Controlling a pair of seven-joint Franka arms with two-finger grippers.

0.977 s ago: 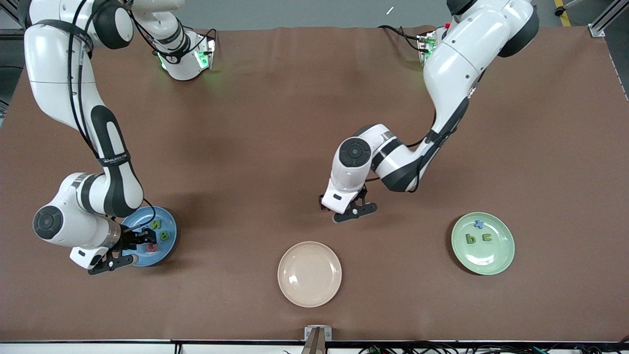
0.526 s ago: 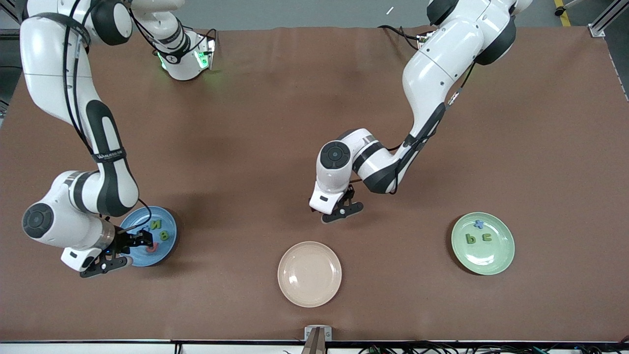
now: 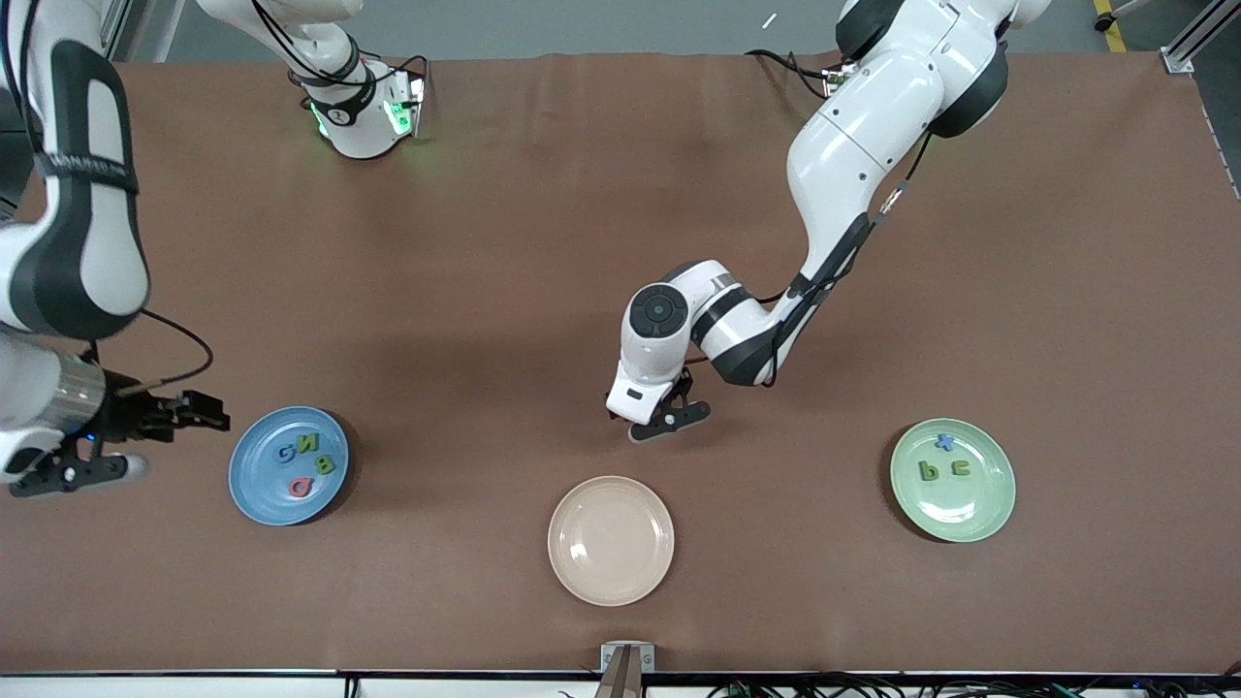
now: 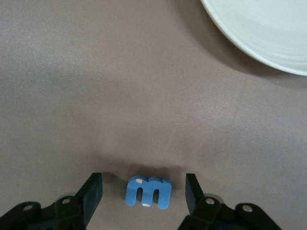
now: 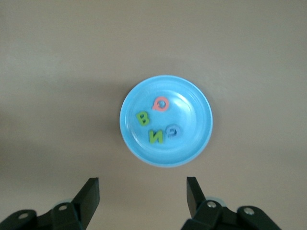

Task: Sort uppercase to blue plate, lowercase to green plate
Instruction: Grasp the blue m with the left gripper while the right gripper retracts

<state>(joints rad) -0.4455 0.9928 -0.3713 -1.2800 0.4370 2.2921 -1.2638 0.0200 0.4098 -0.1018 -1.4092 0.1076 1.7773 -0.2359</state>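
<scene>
Since a second ago we see the right arm pulled up and away from the blue plate [image 3: 288, 465] toward its own end of the table, while the left arm has slid a little toward the right arm's end and dropped lower over the bare table. The left gripper [image 4: 143, 194] now hangs with its jaws wide and nothing gripped, and the blue m [image 4: 148, 191] lies flat on the table directly between its fingers [image 4: 91, 191], touching neither as far as we can tell. The m's long axis runs across the gap from one finger toward the other, so we judge a straight closing would pinch it end to end. In the front view the arm's own hand hides the m; the left gripper [image 3: 659, 419] sits just farther from the camera than the cream plate [image 3: 611, 540], which holds nothing. The right gripper [image 3: 145, 431] is still rising quickly, empty with its jaws spread, away from the blue plate. The blue plate holds the blue G [image 3: 287, 451], green N [image 3: 308, 444], green B [image 3: 324, 464] and red Q [image 3: 300, 487]. The green plate [image 3: 953, 480] carries the green b [image 3: 928, 472], the green n [image 3: 960, 467] and the small blue cross [image 3: 944, 442]. The m looks like the last letter left to sort.
</scene>
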